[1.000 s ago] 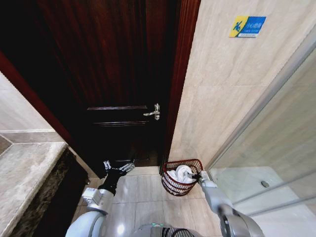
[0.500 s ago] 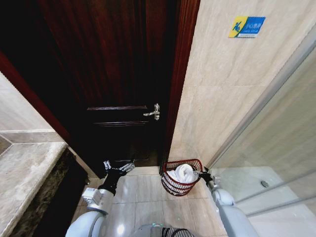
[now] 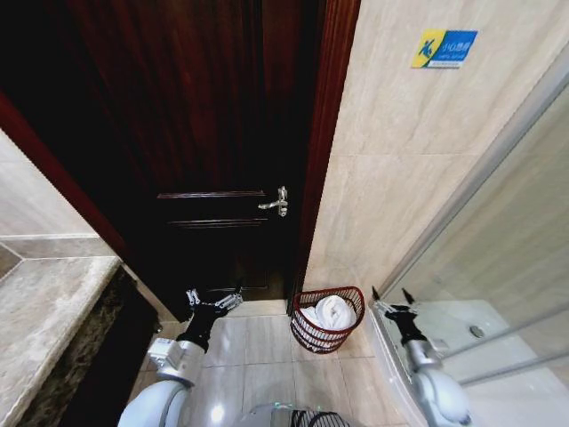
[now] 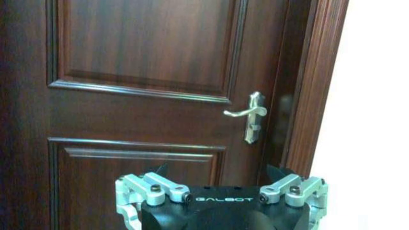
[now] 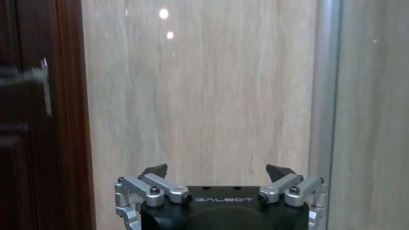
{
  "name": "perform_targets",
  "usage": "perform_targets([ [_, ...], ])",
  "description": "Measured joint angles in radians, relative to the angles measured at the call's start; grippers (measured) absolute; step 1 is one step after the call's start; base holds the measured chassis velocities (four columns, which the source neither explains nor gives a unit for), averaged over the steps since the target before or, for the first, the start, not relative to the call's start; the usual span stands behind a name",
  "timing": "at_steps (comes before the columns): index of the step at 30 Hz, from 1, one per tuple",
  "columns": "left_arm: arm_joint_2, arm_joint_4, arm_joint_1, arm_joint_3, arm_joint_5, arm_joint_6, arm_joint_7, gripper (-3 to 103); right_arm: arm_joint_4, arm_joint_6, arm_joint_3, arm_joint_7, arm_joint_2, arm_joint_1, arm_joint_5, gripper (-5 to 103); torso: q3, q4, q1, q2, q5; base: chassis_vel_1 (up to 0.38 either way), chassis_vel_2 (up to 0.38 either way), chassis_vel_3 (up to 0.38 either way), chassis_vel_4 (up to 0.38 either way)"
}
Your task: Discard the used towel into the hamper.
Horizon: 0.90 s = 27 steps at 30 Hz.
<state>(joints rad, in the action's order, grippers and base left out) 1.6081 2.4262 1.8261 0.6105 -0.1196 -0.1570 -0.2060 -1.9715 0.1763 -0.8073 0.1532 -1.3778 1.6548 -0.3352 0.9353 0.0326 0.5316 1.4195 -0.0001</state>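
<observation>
Tiled floor, lower centre of frame: hamper (image 3: 327, 318) with white towel (image 3: 331, 311) inside. Right tool (image 3: 392, 302) released, beside hamper; left tool (image 3: 214, 299) released, lower left, idle by door (image 3: 187, 133).

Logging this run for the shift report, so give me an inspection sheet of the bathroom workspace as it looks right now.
Surface: pale tiled floor, glossy, bare around the basket.
Job's things: white towel lies inside the hamper, which stands on the floor by the wall beside the door frame.
Clutter: nothing seen.
Grippers: right gripper open, empty, raised to the right of the hamper, apart from it; left gripper open, empty, in front of the dark wooden door.
Cables: nothing seen.
Surroundings: door handle, stone counter at left, glass shower panel at right, blue and yellow wall sign.
</observation>
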Motion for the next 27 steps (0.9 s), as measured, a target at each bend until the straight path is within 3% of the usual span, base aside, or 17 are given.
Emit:
perform_targets([
  [14, 0.000, 0.000, 0.000, 0.000, 0.000, 0.000, 0.000, 100, -0.288, 0.056, 0.020, -0.060, -0.110, 0.187, -0.002, 100, 0.000, 0.0000, 0.000, 0.000, 0.0000, 0.000, 0.000, 0.000, 0.000],
  [27, 0.000, 0.000, 0.000, 0.000, 0.000, 0.000, 0.000, 100, -0.382, 0.072, 0.013, -0.083, -0.131, 0.218, 0.008, 100, 0.000, 0.0000, 0.000, 0.000, 0.0001, 0.000, 0.000, 0.000, 0.000],
])
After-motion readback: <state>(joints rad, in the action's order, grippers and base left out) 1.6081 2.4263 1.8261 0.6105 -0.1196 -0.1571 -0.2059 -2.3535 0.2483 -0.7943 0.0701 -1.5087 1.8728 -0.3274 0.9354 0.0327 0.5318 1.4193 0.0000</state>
